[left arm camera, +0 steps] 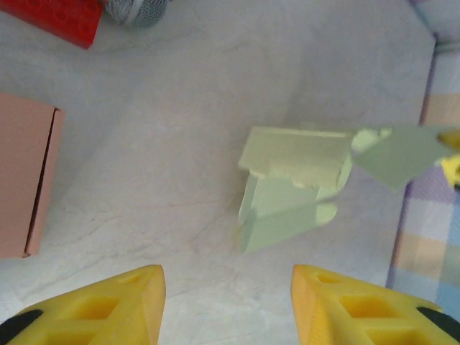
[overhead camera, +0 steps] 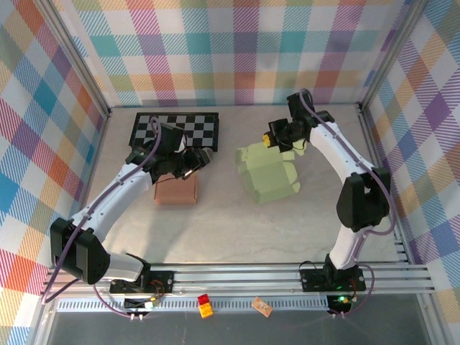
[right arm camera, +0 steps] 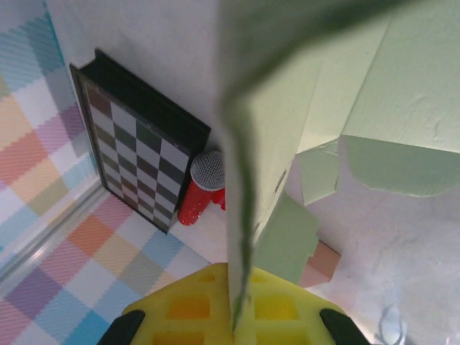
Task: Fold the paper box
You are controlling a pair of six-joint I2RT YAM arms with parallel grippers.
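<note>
Top cam, paper box (overhead camera: pixel 267 172): pale green, half-folded, held up by right gripper right of centre, flaps open.
Top cam, right gripper (overhead camera: pixel 268 141): was at box's far edge, touching a flap.
Top cam, left gripper (overhead camera: pixel 197 162): hung above far side of pink box (overhead camera: pixel 176 190), well apart from green one.
Top cam, checkerboard (overhead camera: pixel 175 130): lay at back left, by the wall.
Left wrist cam, left gripper (left arm camera: pixel 226 302): yellow fingers (left arm camera: pixel 122 305) stood apart, nothing btwn them.
Left wrist cam, paper box (left arm camera: pixel 287 187): ahead, held up by right gripper, one flap lifted twd right edge; pink box (left arm camera: pixel 25 187) at left.
Right wrist cam, right gripper (right arm camera: pixel 233 316): jaws were clamped on a thin green flap edge of paper box (right arm camera: pixel 402 122).
Right wrist cam, bkgd: checkerboard (right arm camera: pixel 136 144), red mic (right arm camera: pixel 205 187) just beside it.
</note>
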